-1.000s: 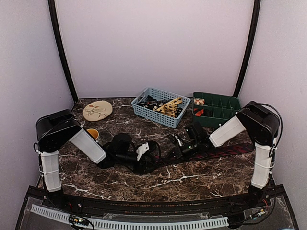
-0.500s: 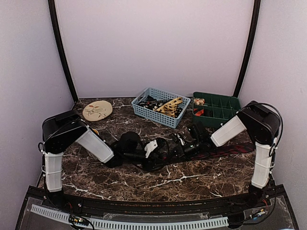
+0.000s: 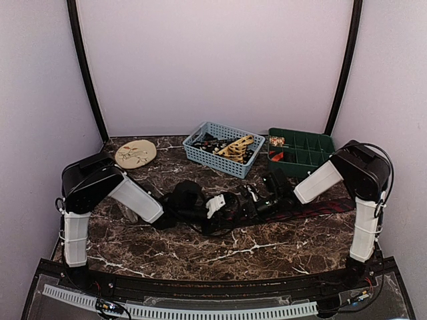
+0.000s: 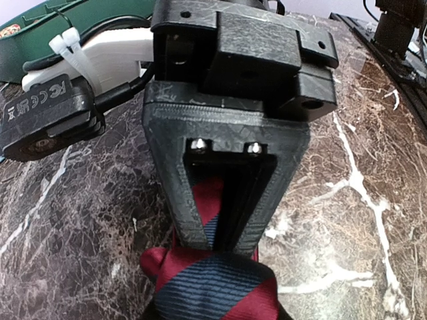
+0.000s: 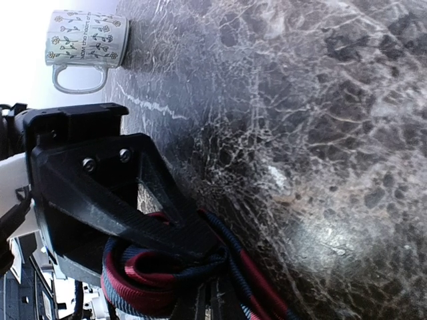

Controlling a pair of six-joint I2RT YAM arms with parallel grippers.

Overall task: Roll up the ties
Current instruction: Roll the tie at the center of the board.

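Across the dark marble table (image 3: 233,257), the red-and-navy striped tie (image 3: 320,208) runs from the frame's right to its centre, where my left gripper (image 4: 217,243), jaws narrow, pinches the rolled end and my right gripper (image 5: 193,257), closed tight, clamps the loops beside it.

Two black-and-white robot arms, left (image 3: 133,197) and right (image 3: 320,181), are reaching over one dark marble surface (image 3: 267,250). It is carrying one red-and-navy striped fabric tie (image 3: 320,210), one pale blue plastic basket (image 3: 213,162) of tangled ties (image 3: 235,148) too jumbled to count, one green compartmented tray (image 3: 313,143), one round tan patterned disc (image 3: 135,153) and one white flowered mug (image 5: 83,47).
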